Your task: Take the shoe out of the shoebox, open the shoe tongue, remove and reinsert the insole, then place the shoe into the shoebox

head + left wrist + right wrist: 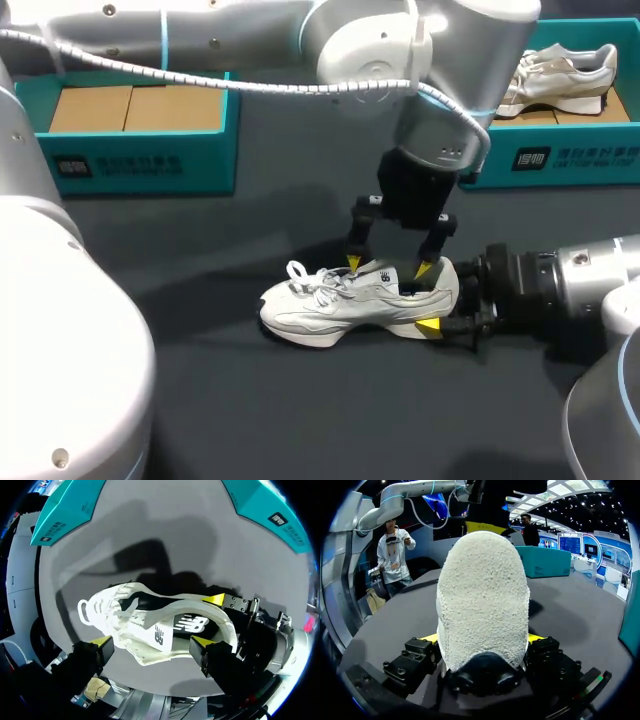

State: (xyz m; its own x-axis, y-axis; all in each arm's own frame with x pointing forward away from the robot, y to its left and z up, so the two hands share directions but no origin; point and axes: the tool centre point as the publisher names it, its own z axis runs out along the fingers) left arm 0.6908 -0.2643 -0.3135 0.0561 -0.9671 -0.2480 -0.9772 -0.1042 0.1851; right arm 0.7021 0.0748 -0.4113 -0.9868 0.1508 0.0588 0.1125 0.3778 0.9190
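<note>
A white sneaker (pixel 340 300) lies on the dark grey table, toe to the left. My right gripper (pixel 441 300) comes in from the right and is shut on the shoe's heel. In the right wrist view the rough white heel (pixel 482 595) fills the space between the two yellow-tipped fingers (pixel 427 638), which press on it from both sides. My left arm reaches across from the left, and its gripper (pixel 388 265) hangs open just over the shoe's collar and tongue. Below the left gripper (pixel 150 644) the shoe (pixel 145 622) lies lengthwise between the spread fingers.
A teal shoebox (pixel 140 160) with a cardboard floor stands at the back left. A second teal box (pixel 560 155) at the back right holds another pale sneaker (pixel 560 75). Bare table lies in front of and to the left of the shoe.
</note>
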